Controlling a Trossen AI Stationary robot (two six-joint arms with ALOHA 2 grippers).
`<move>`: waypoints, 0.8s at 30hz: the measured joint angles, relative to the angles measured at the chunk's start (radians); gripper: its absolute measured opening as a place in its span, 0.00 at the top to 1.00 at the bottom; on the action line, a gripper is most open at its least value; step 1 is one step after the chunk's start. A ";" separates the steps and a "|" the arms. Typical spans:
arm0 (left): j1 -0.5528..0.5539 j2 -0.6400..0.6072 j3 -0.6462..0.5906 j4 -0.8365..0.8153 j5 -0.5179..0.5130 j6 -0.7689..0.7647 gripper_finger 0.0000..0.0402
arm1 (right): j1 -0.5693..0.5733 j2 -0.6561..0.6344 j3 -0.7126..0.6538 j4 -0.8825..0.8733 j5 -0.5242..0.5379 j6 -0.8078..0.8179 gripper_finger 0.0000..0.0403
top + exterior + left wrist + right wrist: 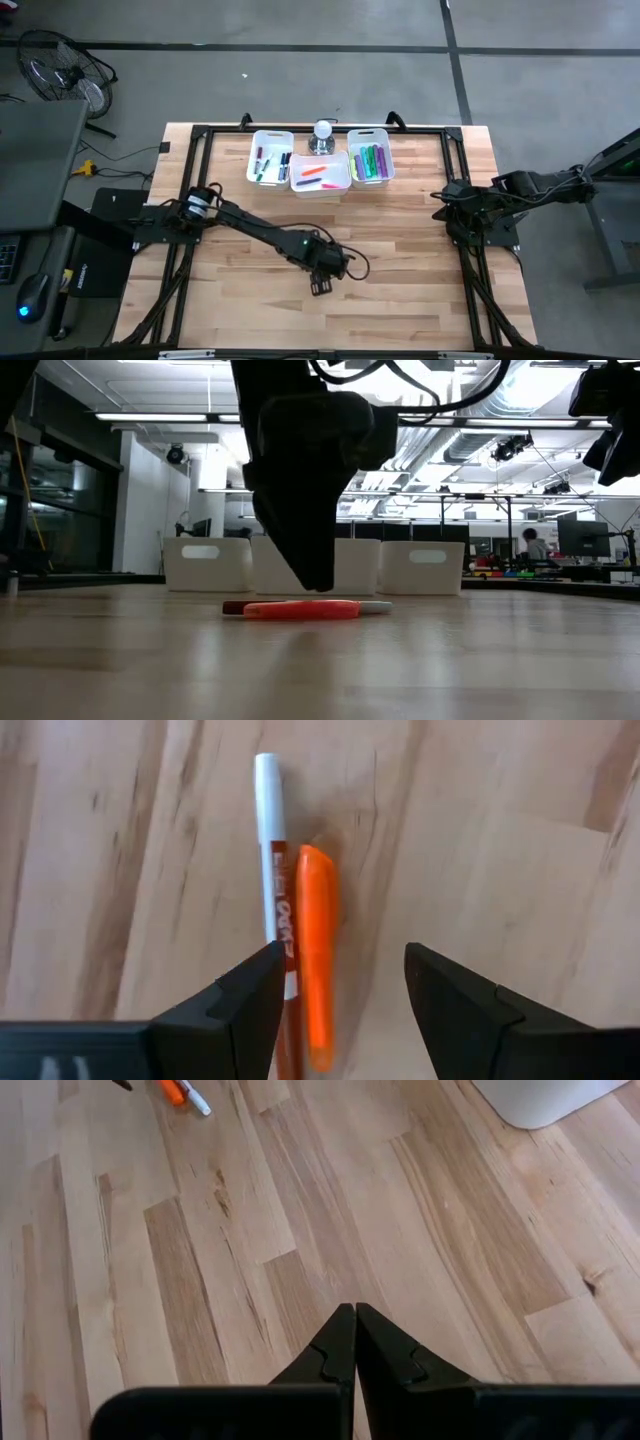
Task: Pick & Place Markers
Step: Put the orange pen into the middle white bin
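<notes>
Parted left-gripper (340, 985) fingers hover over two markers lying side by side and touching on the table (420, 250): an orange marker (318, 960) and a white-barrelled marker (272, 850). Their long axes run lengthwise between the fingers, so closing should pinch across them. The barrel print reads EXPO. Off at the table's right edge, the right gripper (354, 1342) waits, fingers pressed together on nothing.

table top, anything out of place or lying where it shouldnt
Two markers lie loose on the table, outside the bins: an orange one and a white one, side by side under the open left gripper.
</notes>
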 joint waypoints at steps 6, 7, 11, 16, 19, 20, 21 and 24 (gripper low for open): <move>-0.001 0.000 0.000 -0.009 0.022 0.004 0.50 | 0.000 0.000 0.000 0.000 0.000 0.000 1.00; -0.001 0.000 0.000 -0.006 0.023 0.004 0.50 | 0.000 0.000 0.000 0.000 0.000 -0.001 1.00; 0.001 0.000 0.000 -0.003 0.018 0.012 0.50 | 0.000 0.000 0.000 0.000 0.000 0.000 1.00; 0.012 0.000 0.000 -0.006 0.024 0.014 0.50 | 0.000 0.000 0.000 0.000 0.000 0.000 1.00; 0.024 0.014 0.003 0.006 0.033 0.010 0.50 | 0.000 0.000 0.000 0.000 0.000 0.000 1.00; 0.027 0.021 0.003 0.005 0.043 0.010 0.50 | 0.000 0.000 0.000 0.000 0.000 0.000 1.00; 0.027 0.022 0.003 -0.003 0.050 0.012 0.50 | 0.000 0.000 0.000 0.000 0.000 0.000 1.00; 0.027 0.022 0.002 -0.003 0.080 0.028 0.50 | 0.000 0.000 0.000 0.000 0.000 0.000 1.00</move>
